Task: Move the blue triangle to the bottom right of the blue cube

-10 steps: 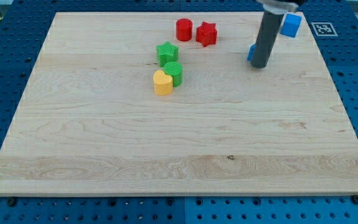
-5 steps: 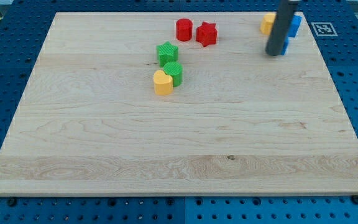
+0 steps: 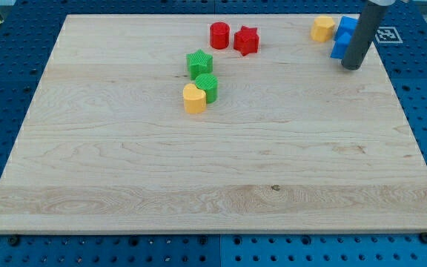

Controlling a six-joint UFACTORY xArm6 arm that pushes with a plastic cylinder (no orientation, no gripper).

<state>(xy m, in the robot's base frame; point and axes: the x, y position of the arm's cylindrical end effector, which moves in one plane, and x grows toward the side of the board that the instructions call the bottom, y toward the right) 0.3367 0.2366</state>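
Two blue blocks touch: blue triangle (image 3: 339, 45) below blue cube (image 3: 345, 24); my tip (image 3: 351, 67), fingerless, must nudge it rightward.

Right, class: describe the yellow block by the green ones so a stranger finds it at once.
Start at the wooden board and find the cluster left of centre, near the view's top. Below the green star sits a green round block; the yellow block touches its lower left, the only yellow piece there.

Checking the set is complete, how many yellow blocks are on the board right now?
2: one yellow block near the view's top right beside the blue blocks, one yellow block mid-board touching the green round block. The rod might hide more.
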